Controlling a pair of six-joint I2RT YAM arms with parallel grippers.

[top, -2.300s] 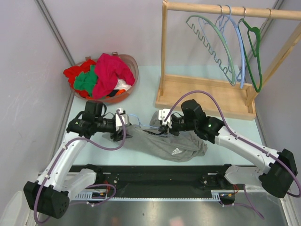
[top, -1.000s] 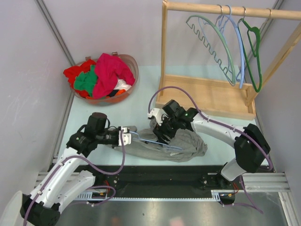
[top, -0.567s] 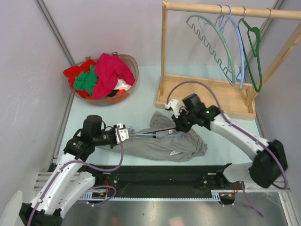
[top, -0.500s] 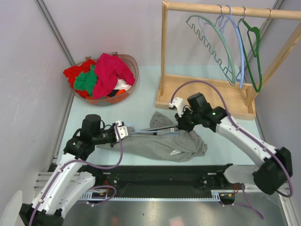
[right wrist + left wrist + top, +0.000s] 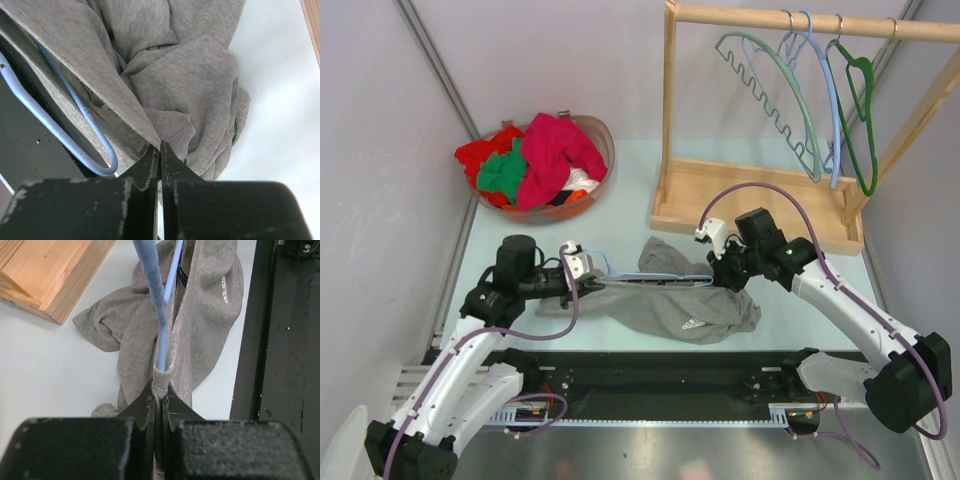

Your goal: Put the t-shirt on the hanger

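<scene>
Both pairs of jaws are pressed fully shut. The left gripper (image 5: 159,396) is clamped on the pale blue hanger (image 5: 159,310), just where grey cloth is gathered round its bar. The right gripper (image 5: 160,150) is pinched on the neckline edge of the t-shirt (image 5: 672,305). The shirt is stretched between the two, low over the table (image 5: 620,205), with the hanger run inside it and one blue loop showing beside the right fingers. For this threading step, the neckline is best kept taut and drawn along the bar rather than lifted, so the hanger's shoulder is fed right into the body; slack cloth would likely snag. Both arms are reached low and inward, forearms nearly level, wrists turned toward each other.
</scene>
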